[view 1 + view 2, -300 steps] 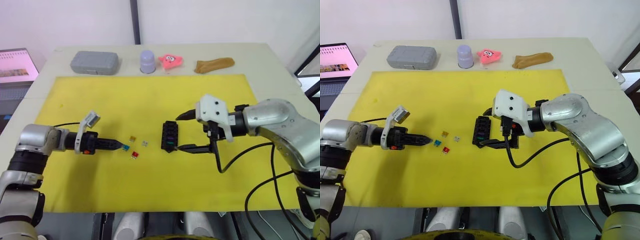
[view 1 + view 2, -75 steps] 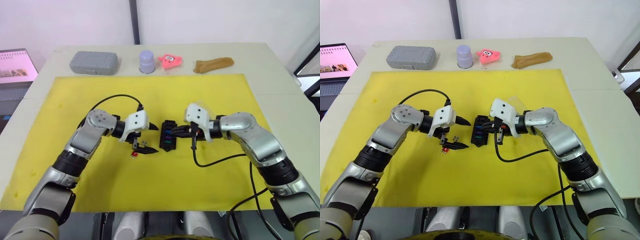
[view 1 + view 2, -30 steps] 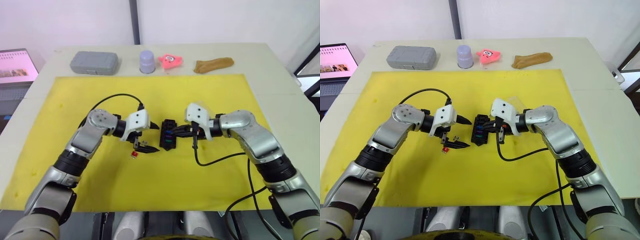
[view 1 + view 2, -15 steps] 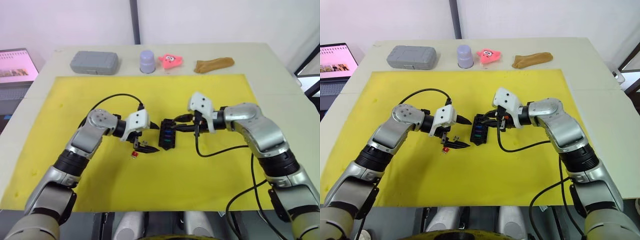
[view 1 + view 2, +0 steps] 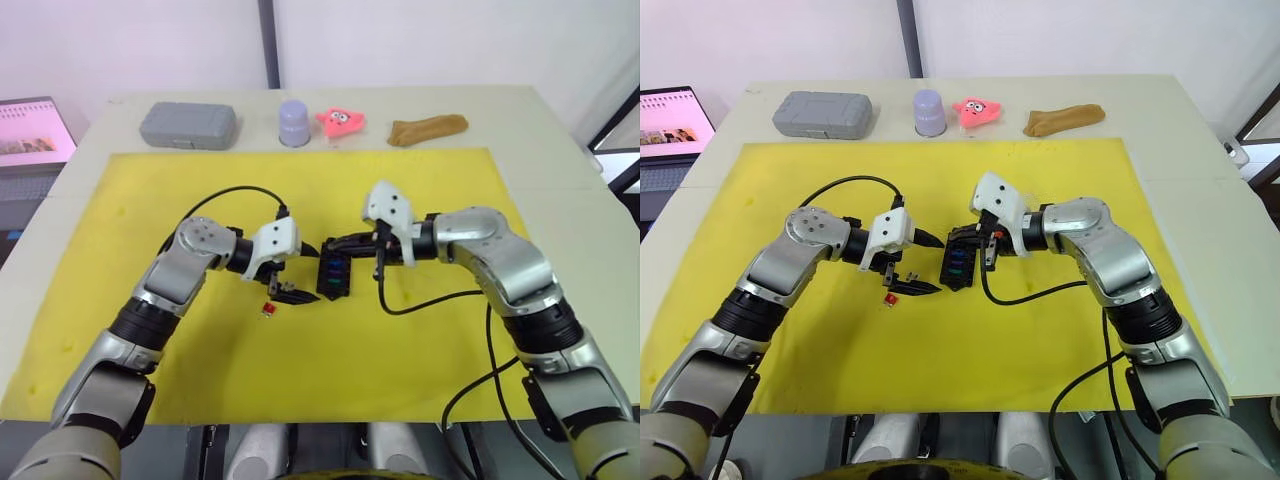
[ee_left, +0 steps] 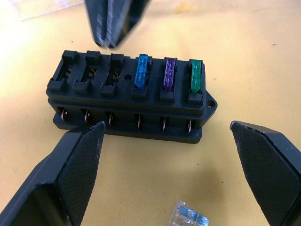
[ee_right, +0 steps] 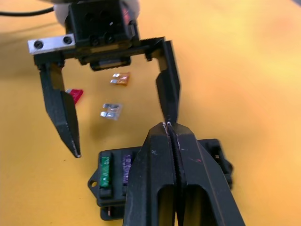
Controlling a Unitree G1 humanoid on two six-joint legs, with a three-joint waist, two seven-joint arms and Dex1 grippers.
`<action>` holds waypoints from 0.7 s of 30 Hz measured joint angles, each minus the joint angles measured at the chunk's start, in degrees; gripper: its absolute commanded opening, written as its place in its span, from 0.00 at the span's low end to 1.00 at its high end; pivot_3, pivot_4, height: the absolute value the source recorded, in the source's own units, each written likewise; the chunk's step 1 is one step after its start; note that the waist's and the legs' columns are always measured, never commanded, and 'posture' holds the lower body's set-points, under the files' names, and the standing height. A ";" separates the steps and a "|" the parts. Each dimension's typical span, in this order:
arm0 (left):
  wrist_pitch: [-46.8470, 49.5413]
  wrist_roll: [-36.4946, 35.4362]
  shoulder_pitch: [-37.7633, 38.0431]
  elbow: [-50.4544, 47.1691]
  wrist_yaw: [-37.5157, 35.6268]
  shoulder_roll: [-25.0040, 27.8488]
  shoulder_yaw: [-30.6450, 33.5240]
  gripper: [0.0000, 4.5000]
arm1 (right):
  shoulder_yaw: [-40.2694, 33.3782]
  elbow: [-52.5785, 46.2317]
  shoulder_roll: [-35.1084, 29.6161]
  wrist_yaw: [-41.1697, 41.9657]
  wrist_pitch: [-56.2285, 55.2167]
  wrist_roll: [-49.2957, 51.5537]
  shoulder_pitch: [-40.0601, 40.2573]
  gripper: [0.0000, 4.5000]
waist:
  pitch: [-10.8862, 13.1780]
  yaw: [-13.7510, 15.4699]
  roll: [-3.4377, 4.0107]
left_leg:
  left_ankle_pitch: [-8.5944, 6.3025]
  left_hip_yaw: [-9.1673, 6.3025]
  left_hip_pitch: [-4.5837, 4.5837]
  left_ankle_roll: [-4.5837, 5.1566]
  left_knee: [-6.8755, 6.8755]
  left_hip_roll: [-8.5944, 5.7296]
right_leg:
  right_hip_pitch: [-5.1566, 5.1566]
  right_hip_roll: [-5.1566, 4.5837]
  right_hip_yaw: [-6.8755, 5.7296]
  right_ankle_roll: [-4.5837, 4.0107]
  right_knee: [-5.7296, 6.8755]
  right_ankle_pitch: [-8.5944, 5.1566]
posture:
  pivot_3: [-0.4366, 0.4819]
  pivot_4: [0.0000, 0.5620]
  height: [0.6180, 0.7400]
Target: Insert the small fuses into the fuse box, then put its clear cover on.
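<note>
Loose fuses: red fuse (image 5: 891,298), grey fuse (image 7: 111,111) and amber fuse (image 7: 120,79) lie on the yellow mat (image 5: 200,190), just left of the fuse box
Left end effector (image 5: 297,272): fingers spread wide, empty, just left of the fuse box
Fuse box (image 6: 129,95): mid-mat; blue, purple and green fuses seated, three slots bare
Right end effector (image 7: 172,136): fingers pressed together, tips over the fuse box
Clear cover (image 6: 42,7): beyond the fuse box
</note>
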 measured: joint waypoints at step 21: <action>-0.07 0.25 0.02 0.03 0.49 0.46 0.01 1.00 | 2.27 2.76 -1.36 1.30 -8.57 -4.43 3.34 0.01 | -0.03 0.08 0.00 | 0.00 -0.02 0.08 0.00 0.00 0.00 | 0.09 0.01 0.00 0.00 -0.01 0.00 | 0.48 0.27 1.00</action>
